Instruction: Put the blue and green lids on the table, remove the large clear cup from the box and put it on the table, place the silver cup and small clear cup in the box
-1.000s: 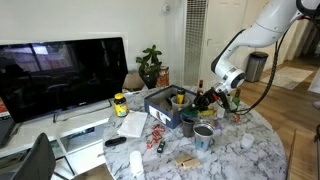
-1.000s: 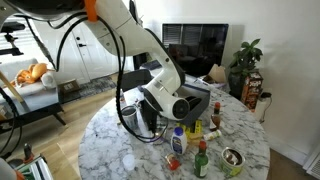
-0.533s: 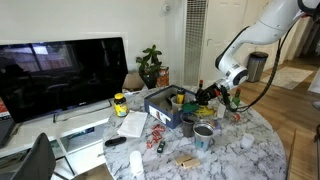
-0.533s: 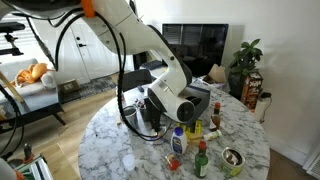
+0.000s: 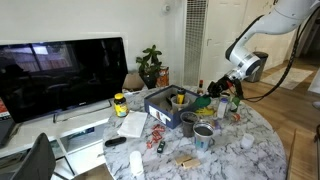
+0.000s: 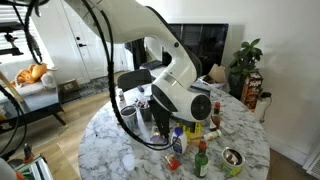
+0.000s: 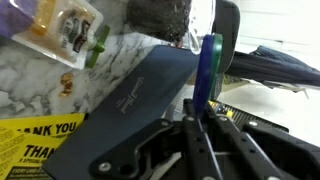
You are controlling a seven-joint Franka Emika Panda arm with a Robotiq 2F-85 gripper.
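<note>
In an exterior view the arm [image 5: 262, 35] came in from the upper right, bent sharply at the elbow and reached down and leftward, with the gripper [image 5: 213, 97] low over the table [image 5: 250, 150] just beside the box [image 5: 160, 104]. The large clear cup [image 5: 178, 97] stood inside the box, and the silver cup [image 5: 204, 133] stood upright on the table nearer the front edge. In the other exterior view the arm [image 6: 150, 30] arched over from the top, its thick white wrist blocking the gripper, so I cannot tell the grip from there; the table [image 6: 110, 140] showed bare marble toward its left edge. In the wrist view the gripper [image 7: 203, 118] was pinched narrow on the blue lid [image 7: 211, 65], held edge-on and upright between the fingers [image 7: 190, 150], above a navy panel [image 7: 140, 110] and a yellow sheet [image 7: 30, 140] lying on the marble.
</note>
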